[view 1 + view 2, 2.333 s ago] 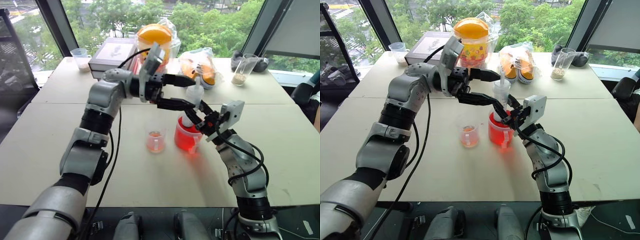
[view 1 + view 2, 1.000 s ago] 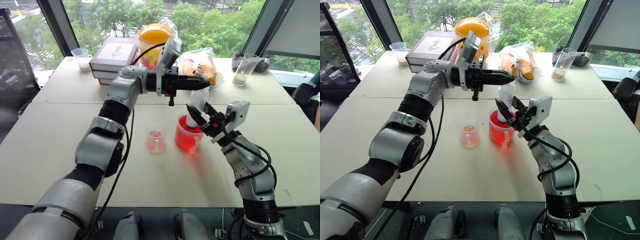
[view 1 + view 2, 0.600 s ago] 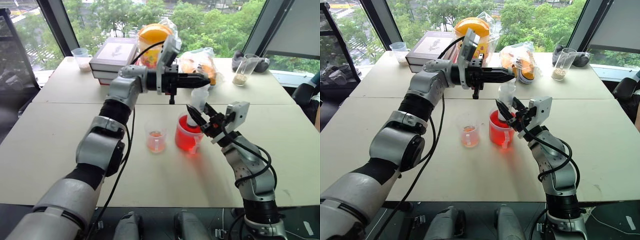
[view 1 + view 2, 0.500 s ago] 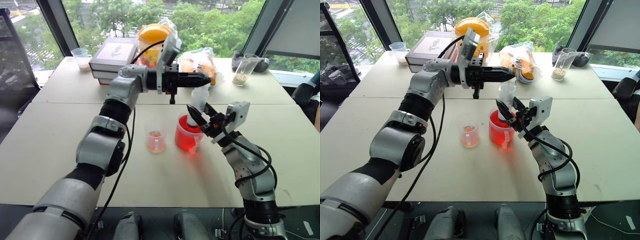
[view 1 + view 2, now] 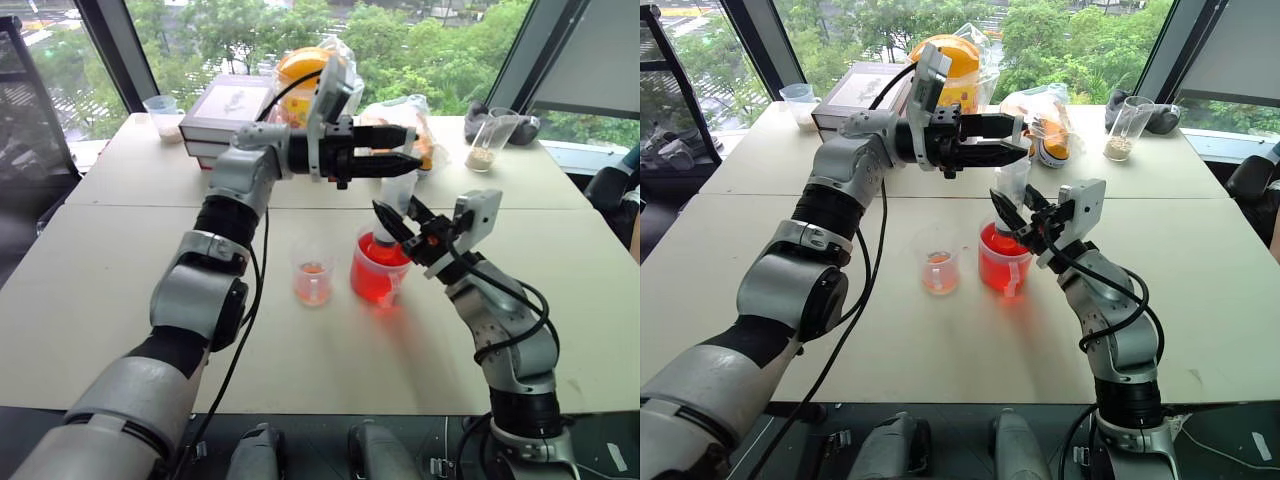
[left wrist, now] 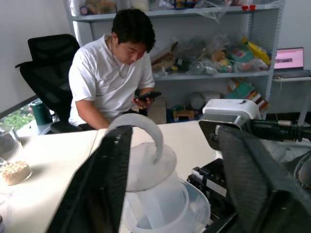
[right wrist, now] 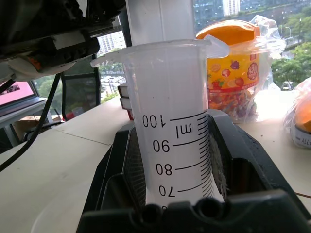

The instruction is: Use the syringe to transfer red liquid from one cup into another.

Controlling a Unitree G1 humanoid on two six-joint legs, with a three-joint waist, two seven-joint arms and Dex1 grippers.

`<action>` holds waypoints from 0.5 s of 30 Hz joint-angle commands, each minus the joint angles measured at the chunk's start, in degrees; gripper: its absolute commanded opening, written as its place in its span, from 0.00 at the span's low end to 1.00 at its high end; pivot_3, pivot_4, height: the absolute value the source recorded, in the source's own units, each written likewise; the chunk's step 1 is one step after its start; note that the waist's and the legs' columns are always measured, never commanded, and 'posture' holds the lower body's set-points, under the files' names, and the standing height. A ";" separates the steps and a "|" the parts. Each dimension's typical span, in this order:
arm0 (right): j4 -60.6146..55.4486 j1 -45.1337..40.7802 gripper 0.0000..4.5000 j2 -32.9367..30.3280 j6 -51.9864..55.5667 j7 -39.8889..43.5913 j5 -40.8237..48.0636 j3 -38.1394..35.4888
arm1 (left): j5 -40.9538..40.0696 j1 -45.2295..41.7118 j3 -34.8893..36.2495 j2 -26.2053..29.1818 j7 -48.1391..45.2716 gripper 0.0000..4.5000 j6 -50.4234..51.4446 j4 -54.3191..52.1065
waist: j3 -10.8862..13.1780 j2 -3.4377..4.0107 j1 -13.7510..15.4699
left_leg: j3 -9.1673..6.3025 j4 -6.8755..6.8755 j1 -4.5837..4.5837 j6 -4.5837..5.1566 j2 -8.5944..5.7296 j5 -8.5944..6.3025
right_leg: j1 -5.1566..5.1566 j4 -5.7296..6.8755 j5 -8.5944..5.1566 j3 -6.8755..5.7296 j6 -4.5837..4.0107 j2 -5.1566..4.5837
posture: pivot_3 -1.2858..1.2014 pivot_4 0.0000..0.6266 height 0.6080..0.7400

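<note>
Head views: one syringe (image 5: 1012, 185) upright in the red cup (image 5: 1000, 262), one pale beaker (image 5: 938, 271) beside it. Right gripper (image 5: 1015, 222) pinches the barrel; left gripper (image 5: 1018, 140) spread around the plunger top. Left wrist adds a seated person (image 6: 114, 82) and the plunger's ring (image 6: 146, 127). Right wrist adds the scale marks (image 7: 172, 145).

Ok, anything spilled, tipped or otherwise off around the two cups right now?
Nothing stands out. The red cup and the small beaker both stand upright on the table, with no red puddle visible around them. The syringe is upright in the right gripper, tip down in the red cup.
</note>
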 commanded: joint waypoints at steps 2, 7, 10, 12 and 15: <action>-4.89 -1.80 0.31 -0.69 0.55 1.59 2.30 1.23 | 0.34 0.81 0.41 2.43 -0.85 0.98 -0.46 -4.55 | 0.00 0.00 -0.13 | 0.00 -0.01 0.00 0.00 0.00 0.00 | 0.00 0.00 0.00 0.00 0.00 0.00 | 0.52 0.24 1.00; -4.33 -2.04 0.31 -0.72 0.82 1.44 3.04 0.58 | -0.13 3.33 0.49 5.29 -1.73 0.98 2.67 -8.25 | 0.00 0.00 -0.24 | -0.01 -0.02 0.02 0.00 0.02 0.00 | -0.02 0.06 0.00 0.00 0.00 0.03 | 0.52 0.24 1.00; -4.08 -2.00 0.31 -0.70 0.71 1.45 3.32 0.51 | -0.27 5.12 0.52 7.29 -1.66 0.98 4.43 -10.67 | 0.00 0.00 -0.20 | 0.00 0.01 0.02 0.00 0.01 0.00 | -0.01 0.06 0.00 0.01 0.01 0.01 | 0.52 0.24 1.00; -3.99 -2.07 0.31 -0.67 0.67 1.49 3.42 0.47 | -0.72 6.66 0.49 8.90 -1.81 0.98 6.48 -13.07 | 0.00 0.00 -0.18 | 0.00 0.01 0.01 0.00 0.01 0.00 | 0.00 0.06 0.00 0.00 0.01 0.01 | 0.52 0.24 1.00; -4.04 -2.37 0.31 -0.70 0.77 1.47 3.53 0.38 | -1.34 10.27 -0.33 12.24 -3.64 0.98 10.04 -18.42 | 0.00 0.01 -0.28 | 0.00 0.00 0.01 0.00 0.02 0.00 | -0.02 0.06 0.00 0.00 0.00 0.01 | 0.52 0.24 1.00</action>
